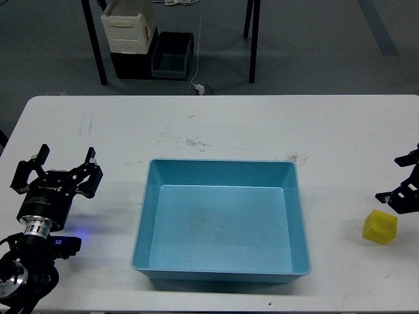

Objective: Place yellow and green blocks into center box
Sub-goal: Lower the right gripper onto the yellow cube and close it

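Observation:
A yellow block lies on the white table near the right edge. No green block is in view. The light blue open box stands at the table's middle and is empty. My right gripper comes in from the right edge, open, with its lower finger just above and to the right of the yellow block, not touching it. My left gripper is open and empty over the left part of the table, well left of the box.
The white table has scuff marks behind the box. Beyond its far edge stand black table legs, a cream container and a dark bin on the floor.

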Action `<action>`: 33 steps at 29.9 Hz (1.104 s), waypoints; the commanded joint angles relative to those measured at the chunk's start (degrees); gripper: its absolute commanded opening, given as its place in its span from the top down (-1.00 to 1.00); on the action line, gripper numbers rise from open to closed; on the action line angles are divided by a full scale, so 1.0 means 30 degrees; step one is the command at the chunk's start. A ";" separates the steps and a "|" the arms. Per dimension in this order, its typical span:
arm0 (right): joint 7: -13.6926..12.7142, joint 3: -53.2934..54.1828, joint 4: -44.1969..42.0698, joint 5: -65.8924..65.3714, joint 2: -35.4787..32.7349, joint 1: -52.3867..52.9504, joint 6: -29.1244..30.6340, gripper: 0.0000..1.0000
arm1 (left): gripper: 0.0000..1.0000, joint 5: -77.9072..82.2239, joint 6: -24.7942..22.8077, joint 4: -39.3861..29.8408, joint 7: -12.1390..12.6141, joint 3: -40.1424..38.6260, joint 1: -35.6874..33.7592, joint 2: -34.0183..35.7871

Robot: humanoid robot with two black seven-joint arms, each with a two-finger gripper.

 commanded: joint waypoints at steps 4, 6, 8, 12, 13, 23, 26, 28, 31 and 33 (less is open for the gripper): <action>0.0002 -0.0276 -0.0181 -0.0589 0.0308 -0.1175 -0.0002 -1.00 | -1.00 0.0002 0.0029 -0.0001 0.0001 -0.0001 0.0028 -0.0007; 0.0002 -0.0305 -0.0357 -0.0796 0.0484 -0.1293 -0.0002 -0.99 | -1.00 0.0002 0.0029 0.0028 0.0001 -0.0001 0.0028 -0.0036; 0.0002 -0.0364 -0.0766 -0.0797 0.0747 -0.1526 -0.0002 -0.99 | -1.00 0.0002 0.0059 -0.0001 0.0001 -0.0001 0.0028 -0.0007; 0.0002 -0.0422 -0.1821 -0.0797 0.1684 -0.1703 -0.0002 -0.99 | -1.00 0.0002 0.0088 0.0028 0.0001 -0.0001 0.0028 -0.0007; 0.0002 -0.0423 -0.2055 -0.0797 0.1947 -0.1732 -0.0002 -0.99 | -1.00 0.0002 0.0088 0.0057 0.0001 -0.0001 0.0028 -0.0036; 0.0002 -0.0568 -0.2819 -0.0709 0.3853 -0.1850 -0.0002 -0.98 | -1.00 0.0002 0.0059 0.0116 -0.0028 -0.0030 0.0057 -0.0007; 0.0002 -0.1299 -0.2877 -0.0738 0.4263 -0.1704 -0.0002 -0.98 | -1.00 0.0002 0.0088 0.0116 -0.0028 -0.0030 0.0057 -0.0007; 0.0002 -0.1739 -0.2936 -0.0797 0.4585 -0.1645 -0.0002 -0.97 | -1.00 0.0002 0.0088 0.0145 -0.0028 -0.0030 0.0057 -0.0007; 0.0002 -0.1946 -0.3199 -0.0826 0.4674 -0.1645 -0.0002 -0.96 | -1.00 0.0002 0.0088 0.0174 -0.0028 -0.0059 0.0028 -0.0036; 0.0002 -0.1946 -0.3317 -0.0797 0.4674 -0.1616 -0.0002 -0.92 | -1.00 -0.0028 0.0088 0.0379 -0.0028 -0.0059 0.0028 -0.0036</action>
